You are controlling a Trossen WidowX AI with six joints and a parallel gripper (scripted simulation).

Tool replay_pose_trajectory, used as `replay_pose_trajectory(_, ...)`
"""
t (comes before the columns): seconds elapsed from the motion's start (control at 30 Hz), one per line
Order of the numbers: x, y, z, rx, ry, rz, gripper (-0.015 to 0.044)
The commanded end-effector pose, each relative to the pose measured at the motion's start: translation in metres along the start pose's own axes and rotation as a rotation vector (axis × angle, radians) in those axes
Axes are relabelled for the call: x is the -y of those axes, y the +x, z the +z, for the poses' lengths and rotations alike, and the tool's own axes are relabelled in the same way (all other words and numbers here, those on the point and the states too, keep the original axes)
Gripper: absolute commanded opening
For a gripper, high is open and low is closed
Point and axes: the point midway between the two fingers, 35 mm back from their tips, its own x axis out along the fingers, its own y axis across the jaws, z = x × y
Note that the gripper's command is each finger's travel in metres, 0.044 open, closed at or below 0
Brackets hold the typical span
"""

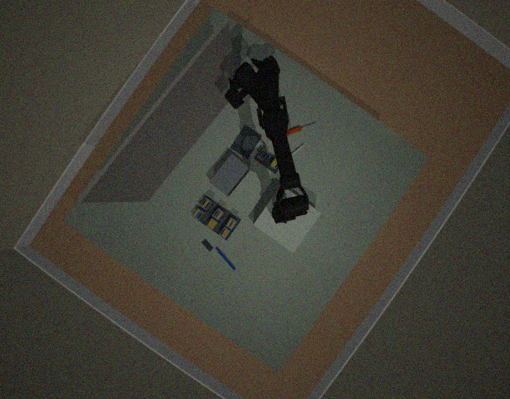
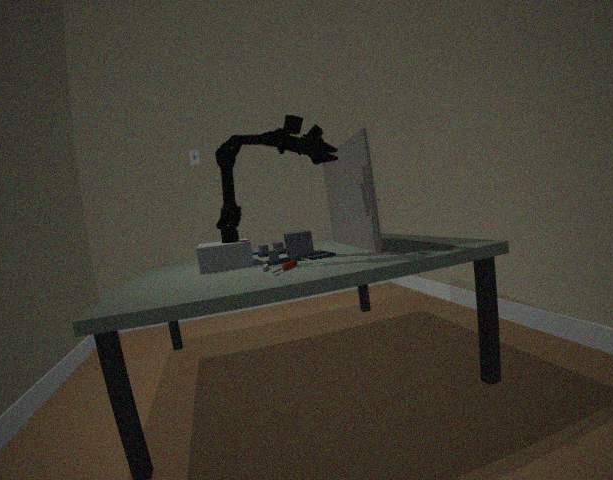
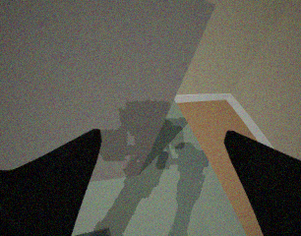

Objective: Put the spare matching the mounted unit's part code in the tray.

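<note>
One arm (image 1: 284, 150) (image 2: 227, 180) arches high over your table (image 1: 324, 278) (image 2: 275, 286), its gripper (image 1: 232, 95) (image 2: 336, 153) (image 3: 165, 137) spread wide, holding nothing; the spares (image 1: 215, 216), probably, sit in the divided case below.

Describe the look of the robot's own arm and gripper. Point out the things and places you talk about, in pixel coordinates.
The arm (image 1: 284, 152) (image 2: 227, 180) is black, with slim links and chunky joints. The gripper (image 2: 337, 153) (image 3: 165, 137) is black too, its two fingers tapering to blunt tips. No markings or cables can be made out.

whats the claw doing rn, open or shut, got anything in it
Claw: open, holding nothing, up above the table.
</note>
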Motion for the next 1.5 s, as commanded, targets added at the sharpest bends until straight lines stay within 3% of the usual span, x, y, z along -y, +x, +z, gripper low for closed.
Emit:
replay_pose_trajectory(0.0,-0.056,0.018,-0.016,-0.152,0.073,0.108,0.0440)
replay_pose_trajectory(0.3,-0.189,0.015,-0.068,-0.574,0.129,0.313,0.0440)
replay_pose_trajectory(0.63,-0.285,-0.055,-0.130,-1.113,-0.090,0.328,0.0440)
replay_pose_trajectory(1.3,-0.289,-0.058,-0.132,-1.118,-0.117,0.341,0.0440)
replay_pose_trajectory(1.47,-0.363,-0.085,-0.154,-0.974,-0.680,0.699,0.0440)
